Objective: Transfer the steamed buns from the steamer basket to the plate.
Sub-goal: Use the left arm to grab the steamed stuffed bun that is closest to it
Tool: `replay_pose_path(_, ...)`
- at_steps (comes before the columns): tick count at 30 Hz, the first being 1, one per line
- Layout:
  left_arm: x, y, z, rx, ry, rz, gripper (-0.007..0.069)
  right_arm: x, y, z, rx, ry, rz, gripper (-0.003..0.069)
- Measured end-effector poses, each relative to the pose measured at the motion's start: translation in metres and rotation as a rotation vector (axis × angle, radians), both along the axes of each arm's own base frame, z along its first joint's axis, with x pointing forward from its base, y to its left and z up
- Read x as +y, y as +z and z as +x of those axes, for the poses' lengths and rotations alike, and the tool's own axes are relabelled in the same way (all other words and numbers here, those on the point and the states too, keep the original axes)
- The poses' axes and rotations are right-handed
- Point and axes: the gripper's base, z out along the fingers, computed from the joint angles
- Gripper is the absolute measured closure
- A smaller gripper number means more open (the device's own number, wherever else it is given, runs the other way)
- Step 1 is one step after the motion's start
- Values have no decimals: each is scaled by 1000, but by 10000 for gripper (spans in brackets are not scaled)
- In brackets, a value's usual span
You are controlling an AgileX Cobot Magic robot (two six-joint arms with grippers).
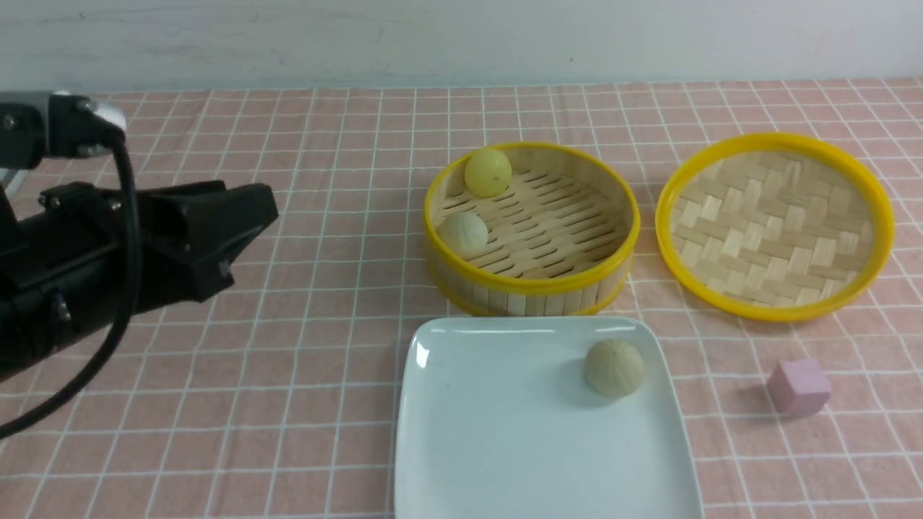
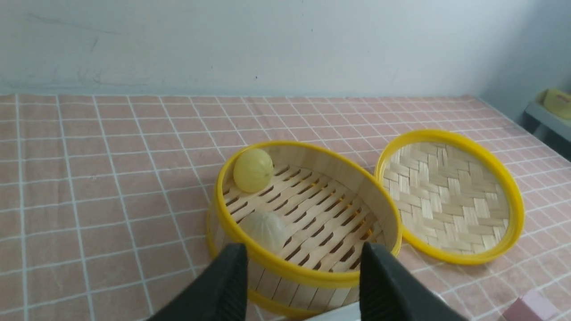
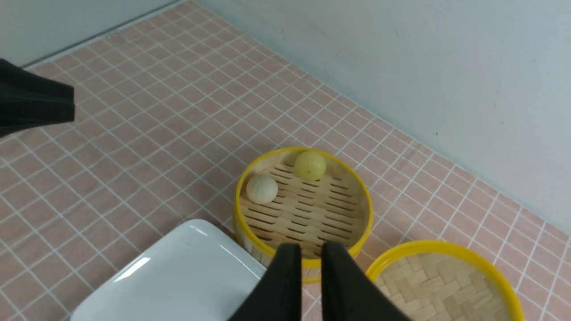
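The steamer basket (image 1: 533,285) stands mid-table and holds two steamed buns at its left side: a pale yellow one (image 1: 488,171) at the back and a beige one (image 1: 463,234) nearer. A third, beige bun (image 1: 614,367) lies on the white plate (image 1: 490,432) just in front of the basket. My left gripper (image 1: 241,220) hovers left of the basket, open and empty, with its jaws wide apart and aimed at the basket rim (image 2: 308,277). My right gripper (image 3: 312,261) looks down on the basket (image 3: 241,196) and plate (image 3: 178,272), its fingers nearly together with nothing between them. It is out of the front view.
The shallow woven lid (image 1: 775,225) lies right of the basket. A small pink cube (image 1: 799,387) sits right of the plate. A pink checked cloth covers the table, and a pale wall runs along its far edge.
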Motion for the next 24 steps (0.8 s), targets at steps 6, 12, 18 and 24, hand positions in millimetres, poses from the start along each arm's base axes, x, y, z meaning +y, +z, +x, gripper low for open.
replay_pose_path(6,-12,13,16,46,-128,-59,256,8,-45,17,123,11,-78,553)
replay_pose_path(12,-19,23,37,144,-259,52,256,14,-88,28,193,9,-85,551)
replay_pose_path(18,-18,29,65,242,-328,222,256,4,-106,7,164,5,-69,546)
replay_pose_path(24,-19,34,94,270,-365,281,256,-3,-120,-7,163,2,-67,528)
